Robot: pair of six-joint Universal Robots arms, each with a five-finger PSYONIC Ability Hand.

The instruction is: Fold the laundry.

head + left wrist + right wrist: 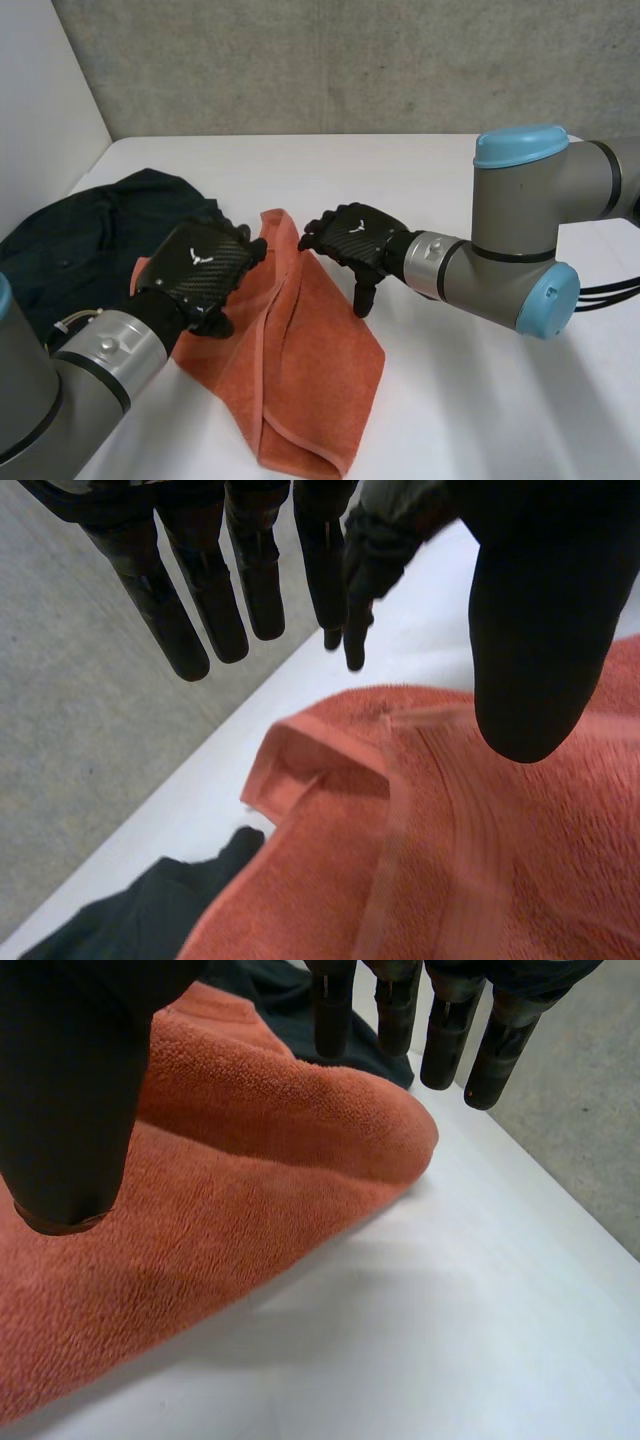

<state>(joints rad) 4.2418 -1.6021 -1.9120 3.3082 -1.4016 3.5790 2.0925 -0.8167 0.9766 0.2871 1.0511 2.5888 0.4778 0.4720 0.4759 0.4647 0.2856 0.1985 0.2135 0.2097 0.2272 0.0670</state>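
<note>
The soft orange towel (310, 370) lies rumpled on the white table (500, 410), just beside a dark crumpled piece of clothing (70, 240); the left hand (205, 262) is over the towel's left side, fingers straight, thumb apart, holding nothing; the right hand (355, 240) is over the towel's far corner, fingers straight too, holding nothing.

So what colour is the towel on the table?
Orange; the towel shows best in the head view.
</note>
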